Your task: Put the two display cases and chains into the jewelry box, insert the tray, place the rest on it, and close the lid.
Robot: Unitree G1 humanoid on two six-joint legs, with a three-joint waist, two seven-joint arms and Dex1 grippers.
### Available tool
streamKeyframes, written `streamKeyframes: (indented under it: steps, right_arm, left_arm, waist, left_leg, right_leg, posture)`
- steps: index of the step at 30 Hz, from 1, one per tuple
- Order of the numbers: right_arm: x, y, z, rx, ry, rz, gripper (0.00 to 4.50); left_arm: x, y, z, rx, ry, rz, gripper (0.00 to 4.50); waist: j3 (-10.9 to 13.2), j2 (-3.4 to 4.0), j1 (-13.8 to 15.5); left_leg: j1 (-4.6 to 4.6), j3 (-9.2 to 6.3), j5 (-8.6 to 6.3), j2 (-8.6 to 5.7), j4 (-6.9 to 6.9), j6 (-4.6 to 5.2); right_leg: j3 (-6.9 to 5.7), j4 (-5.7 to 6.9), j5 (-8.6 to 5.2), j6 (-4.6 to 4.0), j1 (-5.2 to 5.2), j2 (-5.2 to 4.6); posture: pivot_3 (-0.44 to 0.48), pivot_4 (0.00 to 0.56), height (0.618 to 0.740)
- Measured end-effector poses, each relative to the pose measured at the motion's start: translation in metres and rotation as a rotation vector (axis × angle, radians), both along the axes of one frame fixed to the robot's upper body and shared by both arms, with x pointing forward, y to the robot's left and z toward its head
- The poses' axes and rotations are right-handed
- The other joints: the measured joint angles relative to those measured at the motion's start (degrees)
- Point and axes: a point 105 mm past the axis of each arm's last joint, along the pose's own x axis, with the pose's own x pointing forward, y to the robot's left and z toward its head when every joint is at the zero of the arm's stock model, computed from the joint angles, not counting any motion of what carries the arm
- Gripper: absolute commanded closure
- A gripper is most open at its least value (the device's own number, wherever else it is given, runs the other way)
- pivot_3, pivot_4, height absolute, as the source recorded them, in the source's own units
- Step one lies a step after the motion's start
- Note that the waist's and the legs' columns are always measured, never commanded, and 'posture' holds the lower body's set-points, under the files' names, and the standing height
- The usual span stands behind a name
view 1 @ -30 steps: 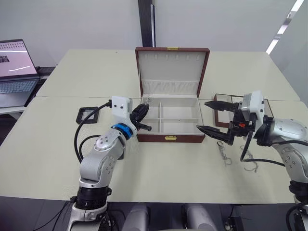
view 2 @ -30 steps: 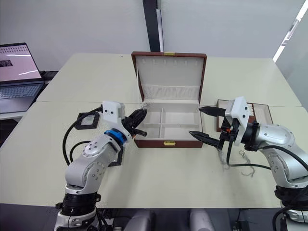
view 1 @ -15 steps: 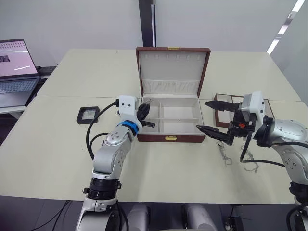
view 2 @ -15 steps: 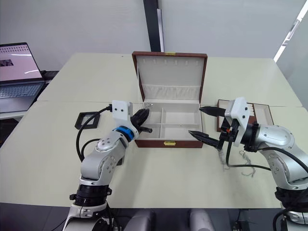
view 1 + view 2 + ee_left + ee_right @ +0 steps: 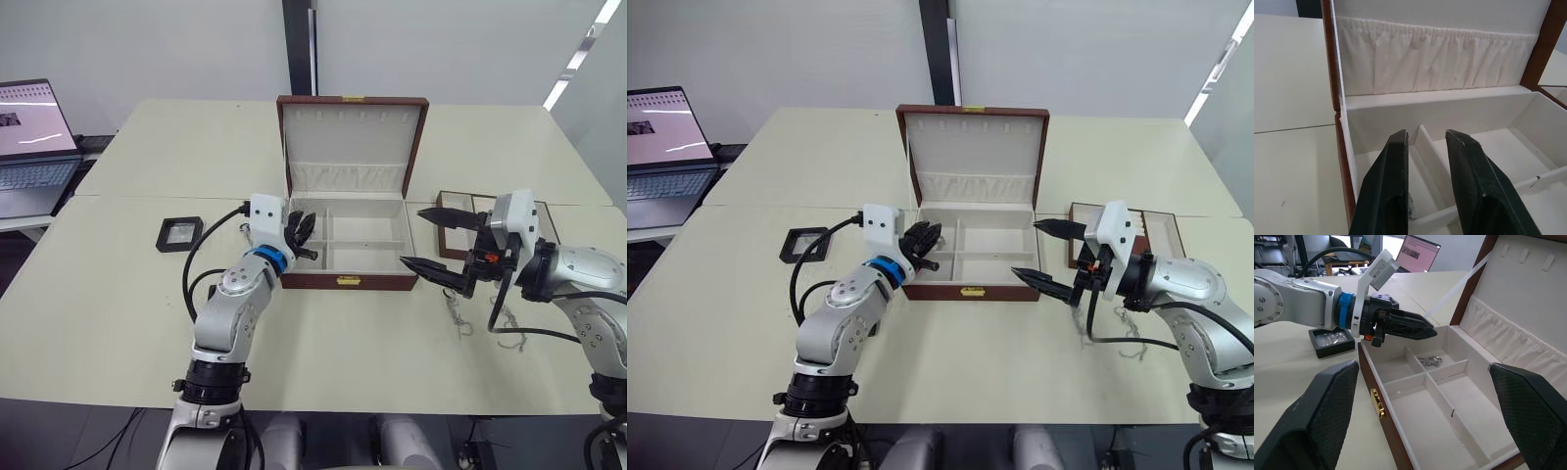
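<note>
- Left eye view: The brown wooden jewelry box (image 5: 350,225) stood on the pale table (image 5: 127,294) with its lid up. Inside, it was soft and white. The left gripper (image 5: 305,237) reached over the box's left end, fingers a little apart and holding nothing. A small black display case (image 5: 180,233) lay to the left.
- Right eye view: The right gripper (image 5: 1041,255) hung just right of the box, fingers spread wide and empty. A thin chain (image 5: 1133,345) lay under its arm. The flat tray (image 5: 1154,230) sat behind, partly hidden.
- Left wrist view: Two smooth dark fingers (image 5: 1389,188) pointed into the white compartments.
- Right wrist view: A small silver chain (image 5: 1429,361) lay in a back compartment, too small to make out well.
</note>
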Motion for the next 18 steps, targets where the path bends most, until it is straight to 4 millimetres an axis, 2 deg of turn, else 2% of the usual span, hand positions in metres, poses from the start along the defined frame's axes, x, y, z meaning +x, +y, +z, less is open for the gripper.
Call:
streamKeyframes:
  steps: [8,10,13,18]
  right_arm:
    - [0.000,0.000,0.000,-0.002,0.001,-0.001,0.00]
    - [0.000,-0.001,0.000,-0.006,0.001,-0.002,0.00]
    - [0.000,-0.003,-0.001,-0.009,0.008,-0.008,0.00]
    - [-0.001,-0.005,0.000,0.006,0.017,-0.009,0.00]
  left_arm:
    - [-0.002,-0.002,0.003,-0.015,-0.009,-0.024,3.33]
    - [-0.003,0.001,0.007,-0.036,-0.018,-0.035,2.98]
    - [-0.004,0.013,0.013,-0.047,-0.034,-0.048,2.21]
    - [-0.012,0.033,0.029,-0.061,-0.053,-0.100,0.67]
  waist:
    - [0.00,0.00,0.01]
    - [0.00,0.00,-0.03]
    - [0.00,0.00,-0.08]
    - [0.00,0.00,-0.09]
  left_leg:
    - [-0.01,0.00,0.00,0.01,0.00,0.00]
    - [0.00,0.00,0.00,0.01,0.00,0.00]
    - [0.00,0.00,0.00,0.01,-0.01,0.00]
    - [0.00,-0.02,0.00,0.07,0.00,0.00]
  right_leg:
    - [0.00,0.00,0.00,0.00,0.00,0.00]
    - [0.00,0.00,0.00,0.00,0.00,0.00]
    - [-0.01,0.00,0.00,0.00,0.00,0.01]
    - [-0.01,-0.01,0.00,0.00,0.00,0.00]
  posture:
    - [0.000,0.150,0.740]
    - [0.000,0.150,0.740]
    - [0.000,0.150,0.740]
    - [0.000,0.150,0.740]
